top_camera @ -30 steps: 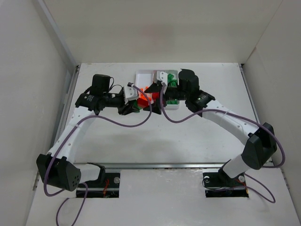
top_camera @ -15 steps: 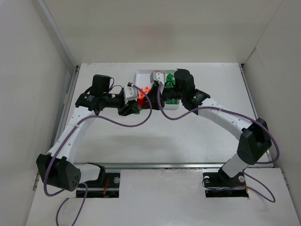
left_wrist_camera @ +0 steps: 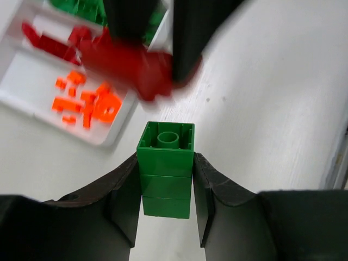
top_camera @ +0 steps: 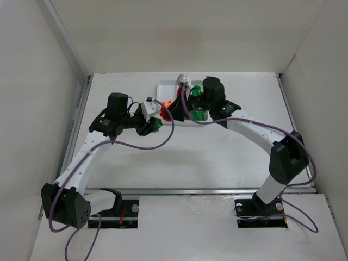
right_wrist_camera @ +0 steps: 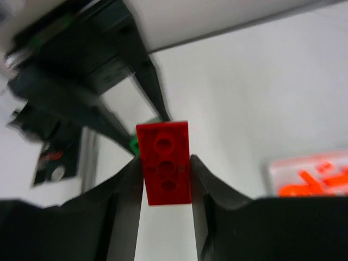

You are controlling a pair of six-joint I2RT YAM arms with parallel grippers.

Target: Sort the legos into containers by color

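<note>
Bricks, one per arm: we are pinching a green brick (left_wrist_camera: 165, 149) in the narrowed fingers of the left gripper (left_wrist_camera: 166, 187) and a red brick (right_wrist_camera: 163, 162) in those of the right gripper (right_wrist_camera: 166, 182), both near the white tray (left_wrist_camera: 24, 76), presumably for dropping into colour-matched compartments.

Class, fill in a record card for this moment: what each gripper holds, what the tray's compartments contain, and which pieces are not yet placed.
left gripper: shut on a green brick stack, over the table beside the tray
right gripper: shut on a red brick
tray: white, with side-by-side compartments
compartment contents: orange bricks; red bricks; green bricks
not yet placed: the two held pieces
</note>
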